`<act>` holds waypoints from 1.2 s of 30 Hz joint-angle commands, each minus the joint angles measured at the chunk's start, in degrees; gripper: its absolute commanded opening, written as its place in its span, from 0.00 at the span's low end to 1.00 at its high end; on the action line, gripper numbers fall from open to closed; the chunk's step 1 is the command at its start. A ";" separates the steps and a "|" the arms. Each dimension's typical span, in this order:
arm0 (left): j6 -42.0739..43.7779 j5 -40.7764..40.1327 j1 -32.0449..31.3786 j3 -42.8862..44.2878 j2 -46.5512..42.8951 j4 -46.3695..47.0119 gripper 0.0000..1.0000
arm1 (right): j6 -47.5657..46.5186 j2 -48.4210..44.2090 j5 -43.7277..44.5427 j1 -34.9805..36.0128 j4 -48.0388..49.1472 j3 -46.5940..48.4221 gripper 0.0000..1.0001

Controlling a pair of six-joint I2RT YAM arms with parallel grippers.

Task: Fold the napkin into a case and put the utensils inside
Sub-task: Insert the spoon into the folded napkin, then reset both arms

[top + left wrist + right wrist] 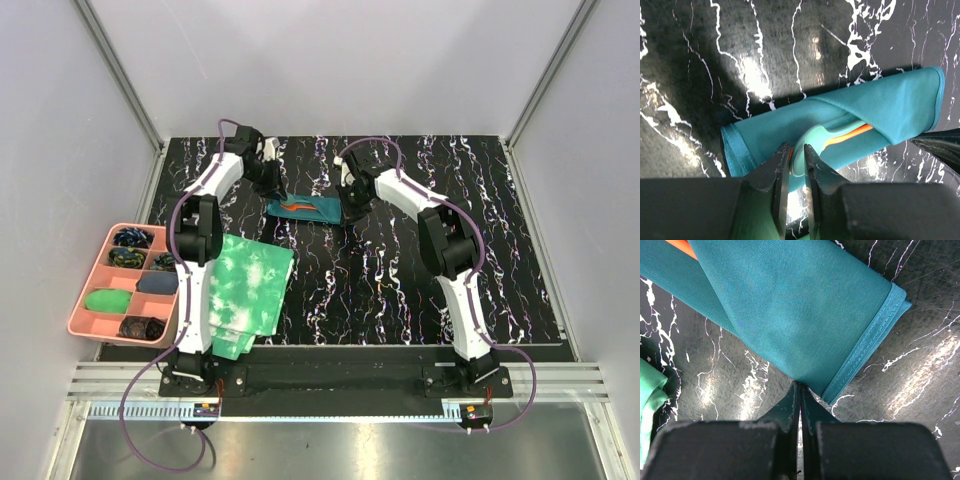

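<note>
The dark teal napkin (312,209) lies folded into a long narrow case at the table's far middle. In the left wrist view the case (880,105) has a flap folded over. The teal spoon (812,137) and the orange-red stick utensil (850,135) lie side by side and run under that flap. My left gripper (796,150) is shut on the spoon's near end at the case's left end (275,188). My right gripper (800,385) is shut on the case's edge (790,305) at its right end (350,207). A tip of the orange utensil (680,245) shows in the right wrist view.
A green-and-white tie-dye cloth (245,290) lies at the near left, beside the left arm; its edge shows in the right wrist view (650,400). A pink compartment tray (85,290) with several small items stands at the table's near left corner. Grey walls close in the table.
</note>
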 commanded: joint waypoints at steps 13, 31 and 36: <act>-2.00 0.00 -0.48 1.01 -0.38 5.99 0.37 | -0.70 0.75 1.34 0.35 -0.33 2.87 0.00; -0.95 -9.67 -2.40 -10.58 -32.16 6.08 0.64 | 2.46 -7.14 3.01 0.27 -2.53 2.45 0.01; -0.77 -10.28 -8.46 -26.98 -45.28 7.31 0.68 | 4.83 -19.70 4.77 0.35 -2.71 -6.25 0.12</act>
